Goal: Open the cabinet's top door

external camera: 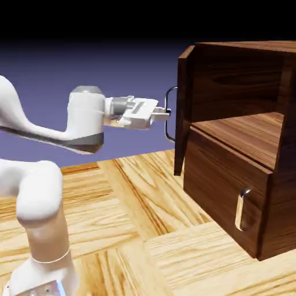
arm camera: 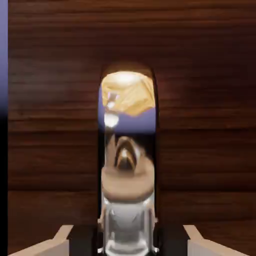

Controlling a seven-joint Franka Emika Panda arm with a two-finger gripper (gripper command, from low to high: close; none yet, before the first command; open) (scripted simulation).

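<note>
Top door (external camera: 182,110): dark walnut wood-grain upper panel, at the cabinet opening's left side in the exterior view, swung well out so the compartment shows
White jointed arm (external camera: 85,118): reaches in from the left at handle height, probably so its pull goes straight into the door
Jaws (external camera: 168,111): clenched on the handle from both sides, near mid-height; a central hold likely limits slipping as the door turns
Curved silver handle (arm camera: 127,187): upright on the door's outer face, bowed clear of the wood, giving the fingers room
Dark walnut boxy cabinet (external camera: 283,191): on the pale parquet tabletop (external camera: 115,202), its bulk presumably steadying the hinge side
Lower wood-grain panel (external camera: 219,179): closed, its own silver handle (external camera: 240,211) ungripped, since the task concerns only the top; opening looks only partly achieved
</note>
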